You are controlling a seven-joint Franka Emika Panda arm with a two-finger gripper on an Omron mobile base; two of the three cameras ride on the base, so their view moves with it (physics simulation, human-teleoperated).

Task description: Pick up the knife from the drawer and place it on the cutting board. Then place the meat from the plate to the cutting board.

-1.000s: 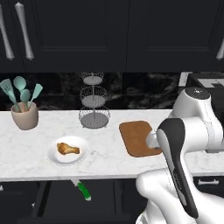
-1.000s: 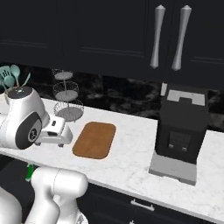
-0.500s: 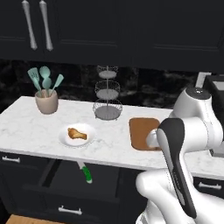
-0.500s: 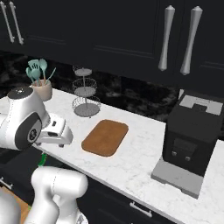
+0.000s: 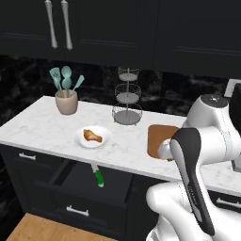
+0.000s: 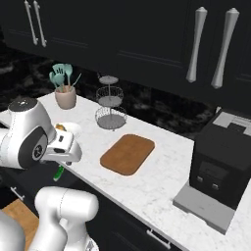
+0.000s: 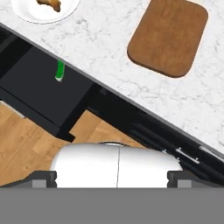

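One knife with a green handle lies in the open drawer under the worktop, its blade partly hidden beneath the worktop's edge. One white plate sits on the worktop just above the drawer, with one piece of meat on it. One wooden cutting board lies flat on the worktop to the plate's right — apart from it, bare on top.

The tool's fingertips stand at the two far sides of the hand view's bottom edge, spread wide apart with nothing between them; from the hand view the knife, the plate and the cutting board all lie well ahead of them.

Also on the worktop: one beige cup holding a few teal utensils, one three-tier wire basket stand near the back wall, and one black coffee machine on the right end.

The worktop is white marble with grey veining, set on black cabinets — black cupboards with long silver handles hang above, the backsplash is dark stone, and the floor is light wood.
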